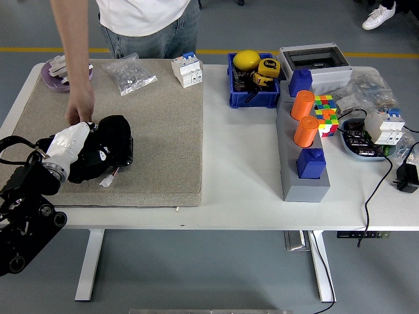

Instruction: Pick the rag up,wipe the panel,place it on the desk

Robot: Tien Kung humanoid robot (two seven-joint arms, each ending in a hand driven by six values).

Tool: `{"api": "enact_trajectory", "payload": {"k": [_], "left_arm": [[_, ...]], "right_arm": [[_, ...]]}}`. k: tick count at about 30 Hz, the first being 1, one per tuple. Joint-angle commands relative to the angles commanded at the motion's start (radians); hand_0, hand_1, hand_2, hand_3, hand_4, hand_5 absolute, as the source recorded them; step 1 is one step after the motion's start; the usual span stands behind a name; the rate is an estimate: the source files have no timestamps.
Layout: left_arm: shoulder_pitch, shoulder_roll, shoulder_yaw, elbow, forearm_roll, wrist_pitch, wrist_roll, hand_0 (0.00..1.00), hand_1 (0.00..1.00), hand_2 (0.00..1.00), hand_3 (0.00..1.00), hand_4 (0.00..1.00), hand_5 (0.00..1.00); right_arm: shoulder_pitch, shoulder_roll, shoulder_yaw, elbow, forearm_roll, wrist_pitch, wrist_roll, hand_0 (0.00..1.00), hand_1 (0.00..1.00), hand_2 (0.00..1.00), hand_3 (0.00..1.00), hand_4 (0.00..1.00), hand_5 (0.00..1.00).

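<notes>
Mid-wipe, by the look of it: the left hand (71, 145) is closed on the black rag (105, 152), pressing it over the dark panel (126, 147) on the mat (163, 131), while a person's hand (81, 112) steadies the far side. Setting the rag on the table (242, 170) remains.

The robot's left arm (26, 209) comes in from the bottom left corner and reaches up over the table. Its left hand (98, 154) is curled around a black rag (112, 145) and presses down. A person's hand (80, 112) hangs down just beside the robot's hand, fingers pointing down.
</notes>
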Motion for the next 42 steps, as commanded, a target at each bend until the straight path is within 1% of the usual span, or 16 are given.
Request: {"api": "enact_trajectory", "payload": {"k": [7,17,26,34,42], "left_arm": [[-0.016,-0.019,0.02,-0.008,-0.001,-0.001,0.008,0.213,0.151,0.527,0.53,0.322,0.002],[-0.008,-0.018,0.019,-0.022,0.002,0.0,0.022,0.214,0.151,0.527,0.529,0.323,0.002],[0.02,-0.001,-0.019,-0.014,0.009,0.008,0.023,0.214,0.152,0.528,0.531,0.33,0.002],[0.057,0.012,-0.087,0.019,0.025,0.011,0.02,0.214,0.151,0.527,0.53,0.329,0.002],[0.077,0.042,-0.145,0.041,0.03,0.014,0.018,0.213,0.151,0.527,0.53,0.329,0.002]], "right_arm": [[0.001,0.001,-0.002,0.0,0.001,0.0,0.0,0.74,0.665,0.731,0.718,0.975,0.57],[0.0,0.001,-0.006,0.0,0.003,0.001,-0.002,0.74,0.664,0.731,0.719,0.978,0.571],[-0.001,0.0,-0.009,0.0,0.005,0.001,-0.003,0.74,0.664,0.732,0.725,0.988,0.575],[-0.004,0.0,-0.007,0.0,0.004,0.002,-0.003,0.74,0.663,0.731,0.728,0.992,0.579],[-0.006,-0.001,-0.007,0.0,0.002,0.002,-0.004,0.74,0.662,0.732,0.729,0.994,0.58]]}}
